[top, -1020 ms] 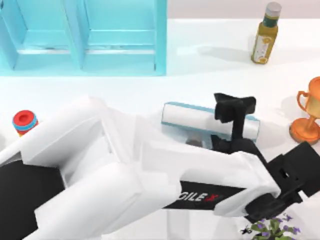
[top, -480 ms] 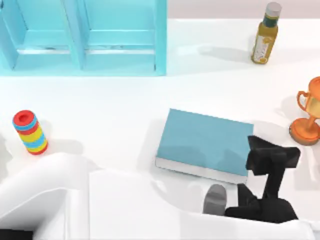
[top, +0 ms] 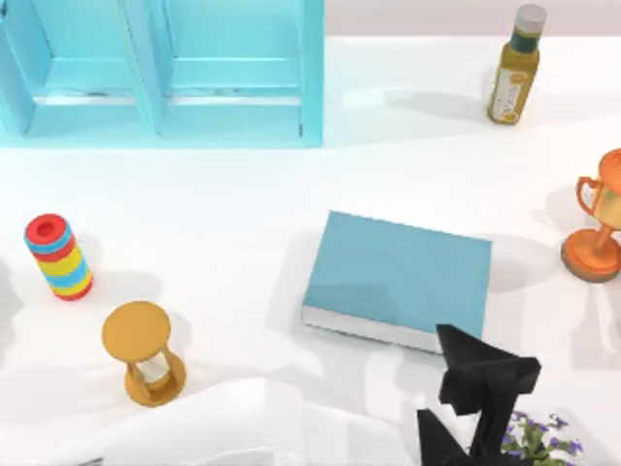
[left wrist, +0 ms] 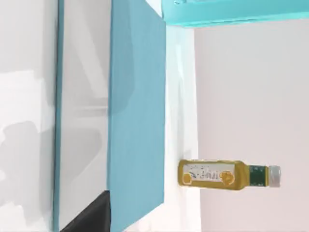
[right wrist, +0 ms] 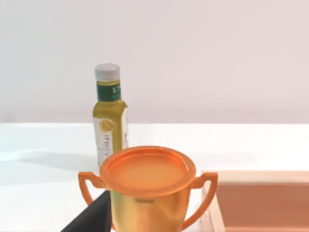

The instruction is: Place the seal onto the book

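Observation:
The book (top: pixel 398 274) lies flat near the table's middle, teal cover up and white page edges toward the front. The seal is hidden. My left gripper (top: pixel 480 377), a black shape on the white arm (top: pixel 243 432) along the front edge, hovers just in front of the book's front right corner. In the left wrist view the book (left wrist: pixel 137 111) runs close by, with a black part of the gripper (left wrist: pixel 91 217) at the picture's edge. The right wrist view has a black part of my right gripper (right wrist: pixel 89 218) close to the orange trophy cup (right wrist: pixel 147 186).
A cyan shelf unit (top: pixel 160 73) stands at the back left and a yellow bottle (top: pixel 514 68) at the back right. The trophy cup (top: pixel 597 218) is at the right edge. A striped toy (top: pixel 58 257) and an hourglass (top: pixel 144 351) stand at the left. Purple flowers (top: pixel 534 442) are at the front right.
My left arm has pulled back toward the front edge, uncovering first the book and then the hourglass. Its gripper moved from over the book to just in front of it.

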`<action>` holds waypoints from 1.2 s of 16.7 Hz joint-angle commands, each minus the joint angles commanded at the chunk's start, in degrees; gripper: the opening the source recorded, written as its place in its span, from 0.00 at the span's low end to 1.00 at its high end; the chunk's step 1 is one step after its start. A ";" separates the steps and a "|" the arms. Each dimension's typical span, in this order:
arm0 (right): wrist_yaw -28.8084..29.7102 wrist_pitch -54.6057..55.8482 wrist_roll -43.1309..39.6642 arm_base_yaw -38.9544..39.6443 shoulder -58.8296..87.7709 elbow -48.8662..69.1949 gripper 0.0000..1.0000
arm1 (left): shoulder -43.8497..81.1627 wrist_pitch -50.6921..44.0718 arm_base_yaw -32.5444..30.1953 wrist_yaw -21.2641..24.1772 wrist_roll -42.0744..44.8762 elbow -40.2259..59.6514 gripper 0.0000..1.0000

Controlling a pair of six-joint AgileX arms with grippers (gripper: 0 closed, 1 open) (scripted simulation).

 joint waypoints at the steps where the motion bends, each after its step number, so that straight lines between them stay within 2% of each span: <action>1: 0.00 0.00 0.00 0.00 0.00 0.00 1.00 | 1.26 -1.95 0.24 0.00 -3.36 0.49 1.00; 6: 0.00 0.00 0.00 0.00 0.00 0.00 1.00 | 5.03 -6.59 1.59 -0.27 -11.99 2.35 1.00; 14: 0.00 0.00 0.00 0.00 0.00 0.00 1.00 | 3.77 -5.71 1.78 0.94 -10.75 1.85 1.00; 17: 0.00 0.00 0.00 0.00 0.00 0.00 1.00 | -1.85 -2.20 3.87 6.60 -4.74 -0.66 1.00; 20: 0.00 0.00 0.00 0.00 0.00 0.00 1.00 | -11.89 2.72 6.80 16.48 5.93 -5.05 1.00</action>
